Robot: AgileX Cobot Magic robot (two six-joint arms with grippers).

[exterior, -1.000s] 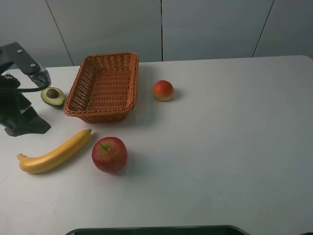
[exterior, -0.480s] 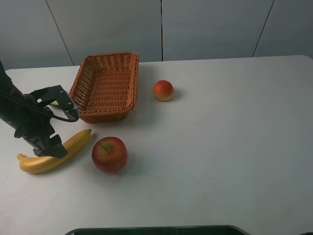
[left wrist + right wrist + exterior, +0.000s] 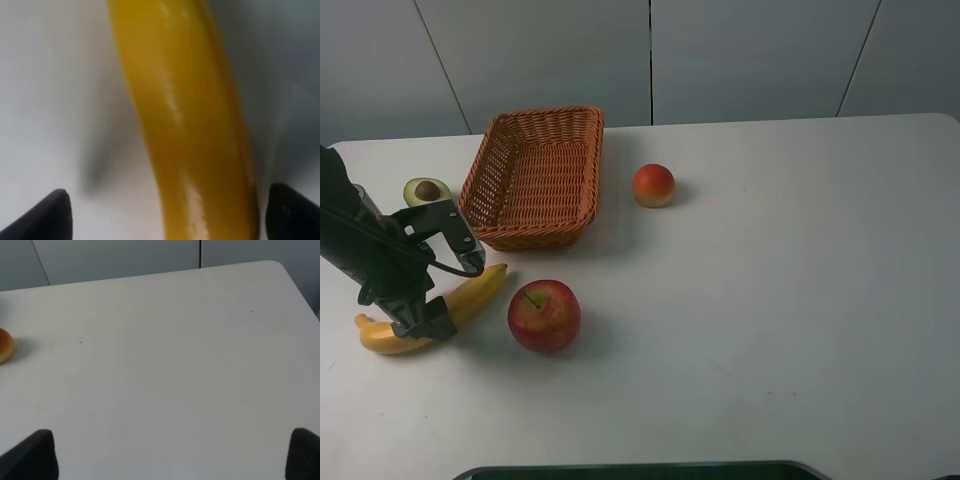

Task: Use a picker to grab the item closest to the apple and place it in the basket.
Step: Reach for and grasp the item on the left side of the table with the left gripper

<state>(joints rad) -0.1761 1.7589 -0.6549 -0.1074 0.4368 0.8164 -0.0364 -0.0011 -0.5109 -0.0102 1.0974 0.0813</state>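
A red apple [image 3: 544, 315] lies on the white table. Just left of it lies a yellow banana [image 3: 470, 296], the item nearest the apple. My left gripper [image 3: 425, 322] is low over the banana's middle, its two dark fingertips [image 3: 50, 217] spread on either side of the banana [image 3: 185, 125], open. An orange wicker basket [image 3: 582, 160] stands behind, with nothing visible inside. My right gripper [image 3: 170, 460] shows only two dark fingertips wide apart over bare table, open; the exterior high view does not show it.
A halved avocado [image 3: 424, 190] lies left of the basket. A small orange-red fruit [image 3: 654, 185] sits right of the basket, also showing at the edge of the right wrist view as the fruit [image 3: 4, 346]. A dark strip runs along the table's front edge.
My left arm has swung from the far left edge, beside the avocado, forward and down onto the banana. The fruits and basket have stayed put.
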